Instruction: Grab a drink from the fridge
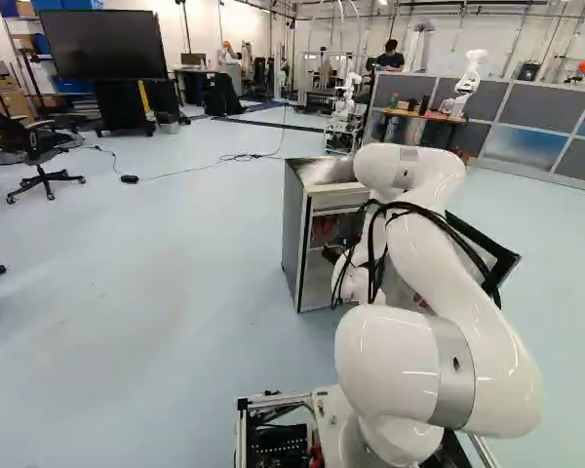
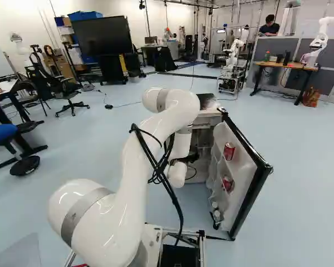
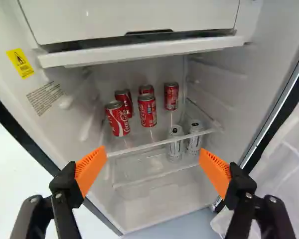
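My fingers stand spread wide at the open fridge. Inside the fridge I see five red cans and two silver cans.

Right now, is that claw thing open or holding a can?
Gripper: open, holding nothing; its orange-padded fingers stand wide apart, with the red cans ahead of it inside the fridge.

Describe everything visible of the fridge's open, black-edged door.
The open door has a black edge and a white, plastic-looking moulded lining. It stands out from the grey-sided fridge, at the right of the right base view. Its racks hold a red can, another red can below, then small pale items, unidentifiable. The black, orange-padded gripper shows no contact with it.
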You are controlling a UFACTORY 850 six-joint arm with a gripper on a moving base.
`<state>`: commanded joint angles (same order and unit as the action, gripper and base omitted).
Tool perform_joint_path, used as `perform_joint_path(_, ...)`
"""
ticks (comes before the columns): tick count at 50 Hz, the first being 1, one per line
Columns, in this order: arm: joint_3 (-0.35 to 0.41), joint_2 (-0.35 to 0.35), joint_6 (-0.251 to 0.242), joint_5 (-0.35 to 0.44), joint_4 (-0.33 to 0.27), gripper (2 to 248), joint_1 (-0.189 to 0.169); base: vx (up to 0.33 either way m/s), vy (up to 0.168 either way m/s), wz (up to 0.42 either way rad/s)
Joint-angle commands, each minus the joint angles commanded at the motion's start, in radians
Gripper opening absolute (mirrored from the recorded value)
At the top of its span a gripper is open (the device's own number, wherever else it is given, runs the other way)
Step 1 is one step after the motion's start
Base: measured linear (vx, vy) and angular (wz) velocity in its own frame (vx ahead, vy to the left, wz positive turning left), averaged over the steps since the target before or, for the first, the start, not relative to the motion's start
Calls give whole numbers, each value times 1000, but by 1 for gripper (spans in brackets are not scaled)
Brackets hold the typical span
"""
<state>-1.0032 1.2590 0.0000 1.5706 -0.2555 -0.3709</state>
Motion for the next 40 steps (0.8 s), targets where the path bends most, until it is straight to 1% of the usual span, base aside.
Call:
perform_joint_path(8, -60, 39, 0, 0, 0, 247, -7, 0, 0, 0)
perform_joint_path(18, -154, 103, 0, -1, 0, 247, -11, 0, 0, 0)
perform_joint_path(27, -240, 161, 0, -12, 0, 247, -7, 0, 0, 0)
perform_joint_path(40, -343, 216, 0, -49, -5, 247, 2, 0, 0, 0)
